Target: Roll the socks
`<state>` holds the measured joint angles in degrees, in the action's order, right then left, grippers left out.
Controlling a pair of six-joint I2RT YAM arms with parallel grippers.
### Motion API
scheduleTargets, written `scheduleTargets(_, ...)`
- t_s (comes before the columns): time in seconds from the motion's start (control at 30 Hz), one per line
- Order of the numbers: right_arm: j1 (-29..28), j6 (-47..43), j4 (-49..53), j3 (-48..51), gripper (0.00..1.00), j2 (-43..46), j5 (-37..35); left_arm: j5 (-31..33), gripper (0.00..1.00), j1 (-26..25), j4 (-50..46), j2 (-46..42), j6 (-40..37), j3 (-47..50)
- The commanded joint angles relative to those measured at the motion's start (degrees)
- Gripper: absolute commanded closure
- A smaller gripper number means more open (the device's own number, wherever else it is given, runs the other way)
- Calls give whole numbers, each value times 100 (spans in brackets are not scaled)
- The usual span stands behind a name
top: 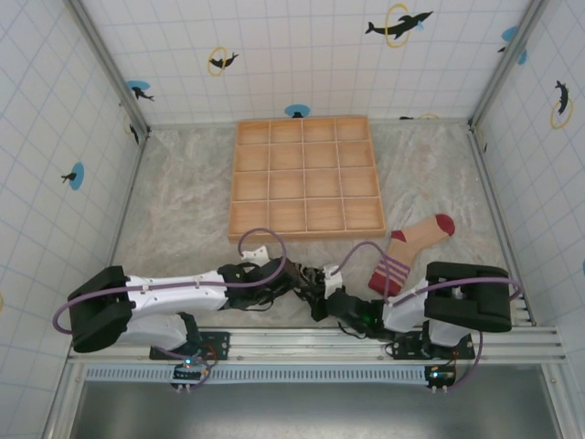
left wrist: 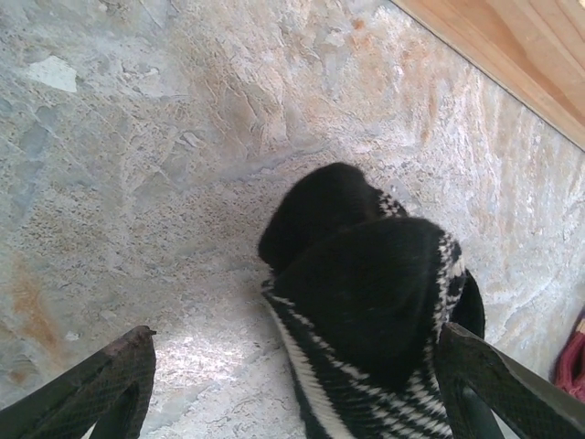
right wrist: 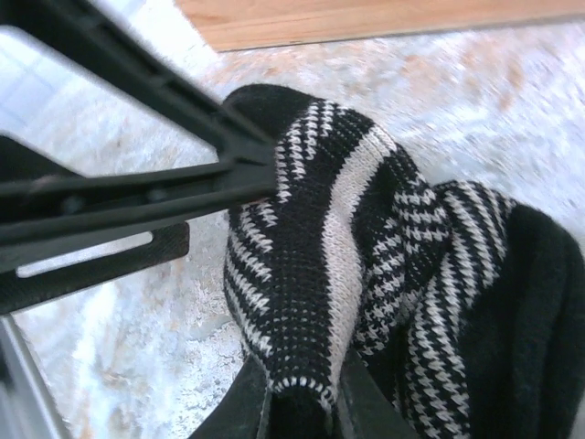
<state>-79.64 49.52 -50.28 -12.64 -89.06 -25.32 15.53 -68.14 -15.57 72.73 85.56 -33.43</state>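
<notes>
While near tray [right wrist: 366,20] — sock [right wrist: 320,265] in pincer [right wrist: 302,407]

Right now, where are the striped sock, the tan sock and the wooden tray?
striped sock [right wrist: 366,265]: right wrist view, on its patterned middle.
tan sock [top: 418,240]: top external view, on its tan middle.
wooden tray [top: 306,232]: top external view, on its near rim.

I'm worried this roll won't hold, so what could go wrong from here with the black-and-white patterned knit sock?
The right tool pinches only a narrow fold of the black-and-white patterned knit sock, so the fabric may slip free. The left tool stands open around the sock, so the roll could loosen. Both tools sit very close together and might collide.
</notes>
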Motion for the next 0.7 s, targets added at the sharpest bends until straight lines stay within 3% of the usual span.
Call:
scheduleTargets(0.0,114,1517,907,495,100,46,423,261,20,-83,110,-117,-56,-31)
scheduleTargets(0.2,80,2564,1261,800,100,333,352,252,34,-230,580,-61,-150,54)
scheduleTargets(0.47,-123,3688,1956,992,100,448,85,-386,36,-340,1708,239,-201,189)
scheduleTargets(0.67,-302,4354,2247,1152,100,604,-158,-587,38,-430,1928,784,-51,138)
